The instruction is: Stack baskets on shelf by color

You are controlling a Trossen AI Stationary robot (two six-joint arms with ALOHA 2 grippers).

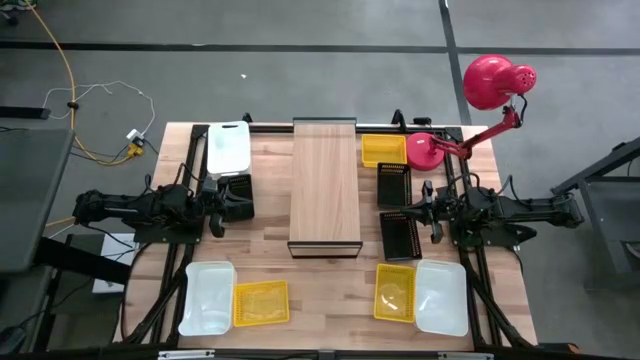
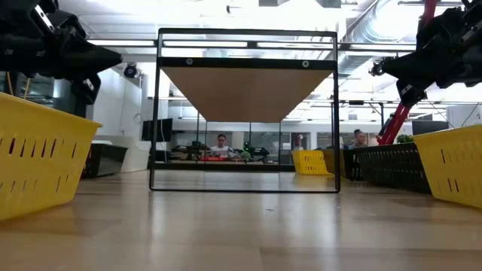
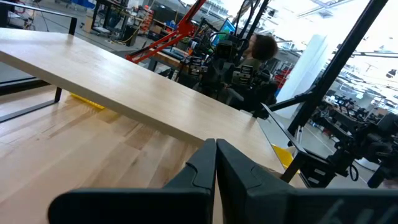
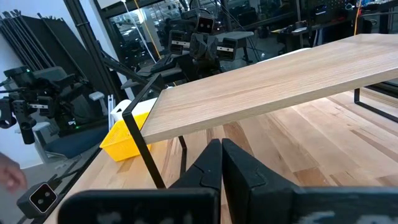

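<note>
The shelf [image 1: 325, 185] is a light-wood board on a dark frame at the table's middle, with nothing on its top. Left of it lie a white basket [image 1: 228, 147], a black basket [image 1: 240, 190], a second white one [image 1: 207, 297] and a yellow one [image 1: 261, 303]. Right of it lie a yellow basket [image 1: 383, 150], two black ones [image 1: 393, 184] [image 1: 400, 236], another yellow [image 1: 395, 292] and a white [image 1: 441, 297]. All rest flat on the tabletop. My left gripper [image 3: 216, 158] is shut, raised over the left black basket and pointing at the shelf. My right gripper [image 4: 221, 155] is shut, raised beside the right black baskets and facing the shelf.
A red desk lamp [image 1: 490, 85] with its base [image 1: 425, 150] stands at the far right corner, its arm reaching past the table edge. In the low view both grippers [image 2: 98, 56] [image 2: 384, 68] hang about level with the shelf board. Bare tabletop [image 1: 325, 300] lies near the shelf's near end.
</note>
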